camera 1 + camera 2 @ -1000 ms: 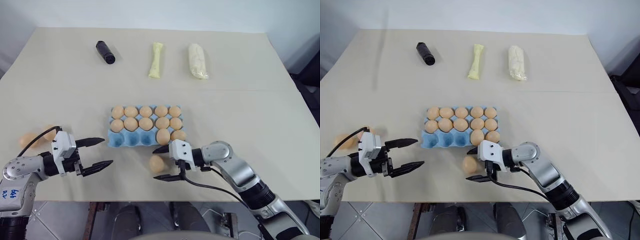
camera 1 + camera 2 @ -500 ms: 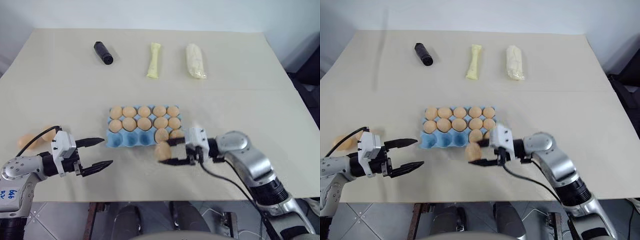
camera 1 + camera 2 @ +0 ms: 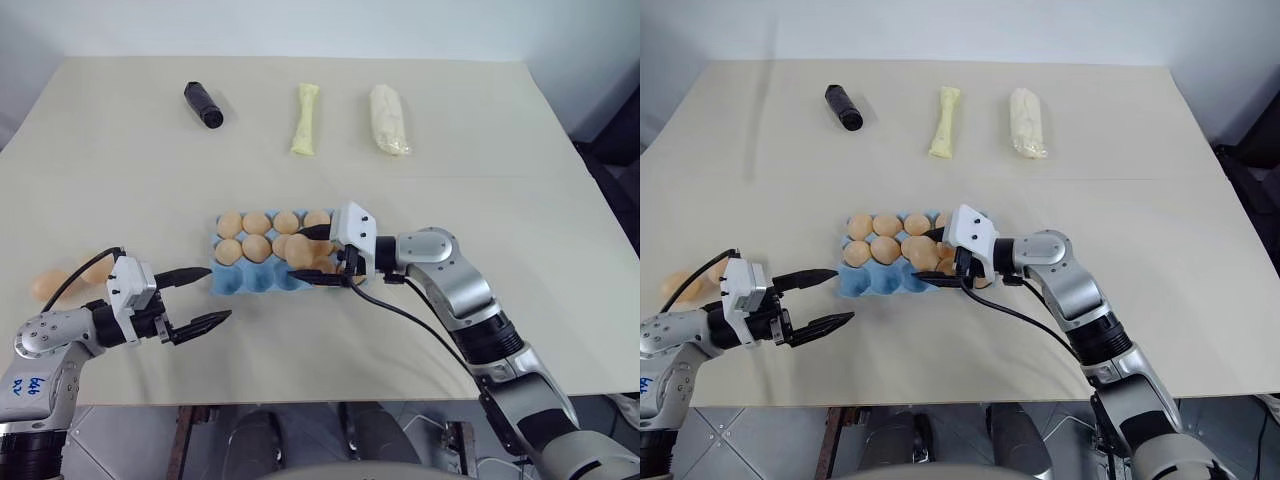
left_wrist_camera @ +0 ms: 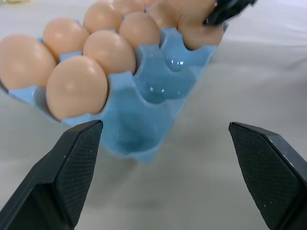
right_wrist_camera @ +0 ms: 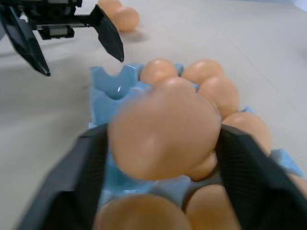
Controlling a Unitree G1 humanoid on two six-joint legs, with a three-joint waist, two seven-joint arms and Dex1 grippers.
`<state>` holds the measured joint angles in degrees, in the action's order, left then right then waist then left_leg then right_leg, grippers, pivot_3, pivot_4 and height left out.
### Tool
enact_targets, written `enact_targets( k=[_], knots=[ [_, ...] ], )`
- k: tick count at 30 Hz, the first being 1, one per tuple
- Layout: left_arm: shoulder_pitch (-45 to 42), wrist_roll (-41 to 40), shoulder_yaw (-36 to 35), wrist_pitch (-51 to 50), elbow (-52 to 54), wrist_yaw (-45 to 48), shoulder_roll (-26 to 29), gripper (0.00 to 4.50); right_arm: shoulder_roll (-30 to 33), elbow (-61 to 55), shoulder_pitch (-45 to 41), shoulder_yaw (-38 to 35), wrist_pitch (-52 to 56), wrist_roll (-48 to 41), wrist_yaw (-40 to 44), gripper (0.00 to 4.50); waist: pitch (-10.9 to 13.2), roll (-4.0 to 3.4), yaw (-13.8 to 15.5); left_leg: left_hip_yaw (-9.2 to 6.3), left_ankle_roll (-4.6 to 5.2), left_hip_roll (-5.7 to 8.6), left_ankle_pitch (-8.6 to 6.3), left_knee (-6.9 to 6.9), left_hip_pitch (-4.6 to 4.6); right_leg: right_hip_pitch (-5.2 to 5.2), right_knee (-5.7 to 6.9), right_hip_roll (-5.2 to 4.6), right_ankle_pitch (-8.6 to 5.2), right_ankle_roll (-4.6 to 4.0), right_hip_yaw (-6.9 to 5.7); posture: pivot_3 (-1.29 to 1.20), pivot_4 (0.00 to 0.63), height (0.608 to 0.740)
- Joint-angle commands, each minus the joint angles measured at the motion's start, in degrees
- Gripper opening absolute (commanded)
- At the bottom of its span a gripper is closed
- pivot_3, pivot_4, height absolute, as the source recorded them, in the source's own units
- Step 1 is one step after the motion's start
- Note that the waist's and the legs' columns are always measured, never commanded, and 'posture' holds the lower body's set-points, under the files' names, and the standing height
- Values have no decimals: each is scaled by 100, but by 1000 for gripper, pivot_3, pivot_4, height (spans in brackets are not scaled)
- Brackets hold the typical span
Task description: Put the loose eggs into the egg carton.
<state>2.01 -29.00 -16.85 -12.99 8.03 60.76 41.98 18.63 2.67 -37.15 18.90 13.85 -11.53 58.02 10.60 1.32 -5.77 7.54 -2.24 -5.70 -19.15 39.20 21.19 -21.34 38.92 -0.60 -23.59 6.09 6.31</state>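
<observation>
The beige bench (image 3: 480,200) is carrying everything here. Sitting mid-bench is the light blue egg carton (image 3: 245,281), with tan eggs filling its far 2 rows and empty cups showing along the near row at its left end. The right tool (image 3: 313,254) is hanging over the carton's near right part, its 2 black fingers gripping 1 egg (image 5: 163,132) between them, just above the cups. The left tool (image 3: 202,297) is hovering just left of the carton's near corner, jaws standing wide with nothing between them. At the far edge, 2 pale wrapped rolls (image 3: 390,119) are lying side by side, with a black cylinder (image 3: 203,104) well to their left. Near the bench's left edge, loose eggs (image 3: 48,285) are resting together, well apart from the carton.
</observation>
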Motion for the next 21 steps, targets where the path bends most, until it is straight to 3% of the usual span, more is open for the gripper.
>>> enact_targets(
  k=[1, 9, 15, 21],
  knots=[
    [-9, -59, -129, 63, 31, -96, -36, 4500, 131, -451, 156, -142, 6, -236, 205, 4474, 0, 0, -21, 1, 0, 0, 2, 0, 0, -1, 2, 0, 0, 0, 2, 0, 150, 740],
    [297, 51, -712, 171, 37, -908, -282, 4500, 908, -1068, 1086, -1123, -348, -843, 487, 4474, -1, 4, -50, -3, -1, 1, 4, 0, 0, 4, 2, -1, 0, 0, 10, 0, 150, 740],
    [1082, 291, -1575, 466, 42, -1982, -859, 4500, 1325, -1007, 1876, -1986, -1072, -1314, 847, 4474, 1, 7, -73, 0, -1, 0, 3, -6, -3, 11, -13, 4, 0, 0, 29, 0, 150, 740],
    [1454, 203, -2139, 627, 238, -2906, -1534, 4500, 1639, -1243, 2466, -2149, -1199, -1633, 1322, 4474, 5, 19, -15, -38, 1, 1, 2, -5, -32, 77, -48, 1, 1, 0, 7, 0, 150, 740]
  ],
)
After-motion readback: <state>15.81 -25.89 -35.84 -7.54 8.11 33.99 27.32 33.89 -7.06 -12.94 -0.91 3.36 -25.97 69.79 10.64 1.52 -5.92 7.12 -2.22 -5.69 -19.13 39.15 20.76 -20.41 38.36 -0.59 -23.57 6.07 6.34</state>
